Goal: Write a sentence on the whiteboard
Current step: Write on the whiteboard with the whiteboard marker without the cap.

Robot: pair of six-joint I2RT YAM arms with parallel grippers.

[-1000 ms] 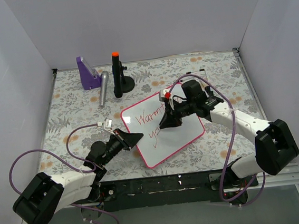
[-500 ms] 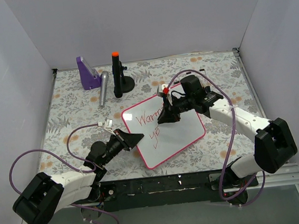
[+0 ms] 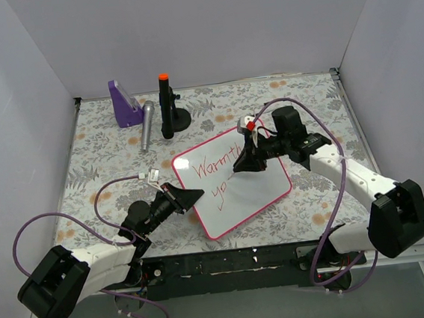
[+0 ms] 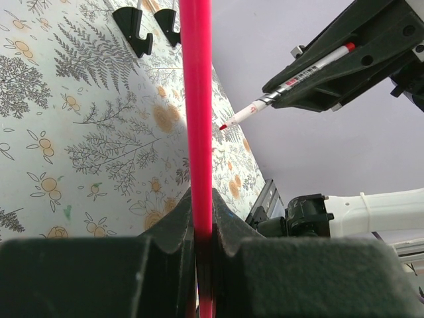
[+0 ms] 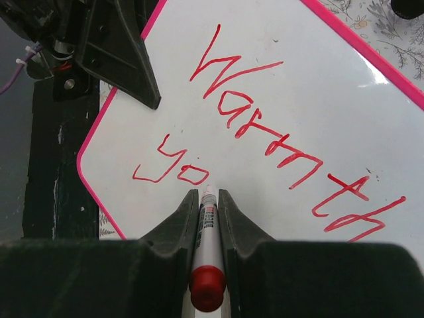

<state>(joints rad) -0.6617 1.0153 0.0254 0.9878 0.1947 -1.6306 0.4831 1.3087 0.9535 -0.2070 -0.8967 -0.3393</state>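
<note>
The whiteboard (image 3: 256,191), white with a pink frame, is held tilted above the floral table. My left gripper (image 3: 194,196) is shut on its near-left edge; the pink frame (image 4: 198,132) runs up between the jaws of that gripper (image 4: 199,202). My right gripper (image 3: 244,165) hovers over the board's middle, shut on a red-capped marker (image 5: 208,228). The marker tip (image 4: 223,125) points down at the board just right of the last letter; contact cannot be told. The sentence (image 5: 278,136) reads "Warmth" in red, with "yo" (image 5: 173,169) on the line below.
At the back left stand a purple wedge-shaped holder (image 3: 124,104), a silver cylinder (image 3: 146,125) lying flat, and a black upright stand with an orange top (image 3: 166,105). White walls close the table on three sides. Purple cables loop from both arms.
My right gripper has shifted right with the marker, uncovering the end of "Warmth", and an "o" now follows the "y". The left gripper and the board have stayed put.
</note>
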